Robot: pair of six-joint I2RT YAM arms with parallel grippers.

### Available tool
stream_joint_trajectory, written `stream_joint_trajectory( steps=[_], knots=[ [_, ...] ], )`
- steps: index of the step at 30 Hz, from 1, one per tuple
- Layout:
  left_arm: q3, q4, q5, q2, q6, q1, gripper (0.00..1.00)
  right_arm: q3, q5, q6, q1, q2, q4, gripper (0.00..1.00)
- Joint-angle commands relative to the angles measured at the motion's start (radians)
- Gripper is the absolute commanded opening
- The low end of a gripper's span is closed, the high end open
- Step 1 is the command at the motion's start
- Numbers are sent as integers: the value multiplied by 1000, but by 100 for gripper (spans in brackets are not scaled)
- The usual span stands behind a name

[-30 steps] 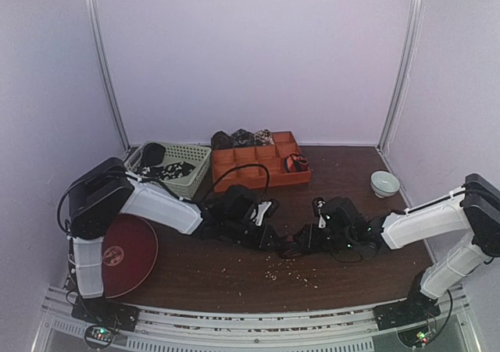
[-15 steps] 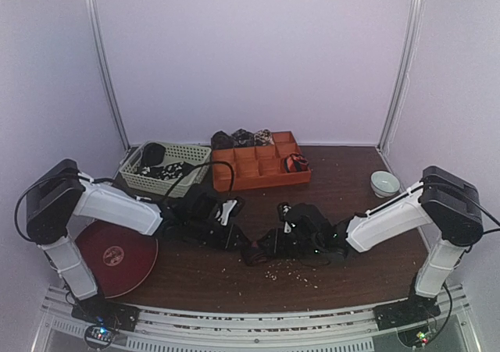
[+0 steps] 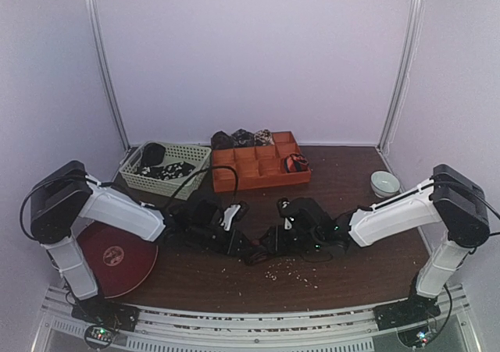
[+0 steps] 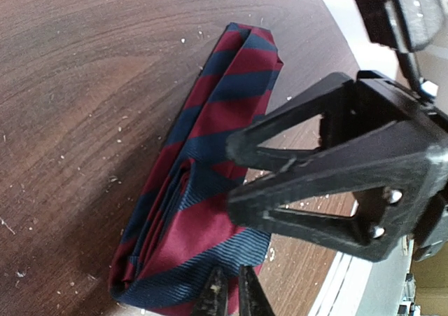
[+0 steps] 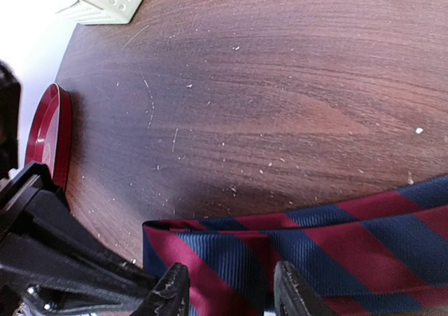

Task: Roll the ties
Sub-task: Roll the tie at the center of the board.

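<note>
Striped tie [image 4: 210, 155] folded flat on surface [image 5: 280, 85], mid-front between arms. Left gripper [image 4: 229, 295] pinched together on tie edge; right gripper [image 5: 227, 288] partly apart, straddling folded end. Risk: off-centre close, fold springing loose, fabric dragged instead of rolled.

An orange tray [image 3: 266, 182] stands beside a pale basket [image 3: 160, 185], a red plate [image 3: 117, 254] near-left, a bowl [image 3: 384, 183] right.

The tie [image 4: 210, 155] is finely ribbed woven cloth with a soft sheen. The table [image 4: 84, 85] is dark, smooth-grained wood, semi-matt and flecked with pale crumbs. The right gripper [image 5: 231, 291] is matt black plastic. In its wrist view, the red plate [image 5: 45, 134] at 9 o'clock looks glossy.
</note>
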Motion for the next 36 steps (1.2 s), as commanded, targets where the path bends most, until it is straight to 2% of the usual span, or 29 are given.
stream_joint_trajectory(
  steps=[1,8,14,17,24,36],
  knots=[
    [-4,32,-20,27,-2,-4,9,-39,16,-17,3,-38,-44,41],
    [11,-7,-53,14,-7,-4,8,-28,-60,-23,6,16,4,32],
    [-26,-168,-222,-84,-37,0,7,-33,-76,-23,7,54,39,27],
    [-81,-191,-262,-125,-58,0,5,-36,-80,-24,7,66,53,23],
    [-154,-81,-185,-94,-103,-7,1,-48,-86,-23,7,86,94,23],
    [-158,131,-67,-6,-131,-17,0,-63,-53,-26,3,86,121,22]
  ],
)
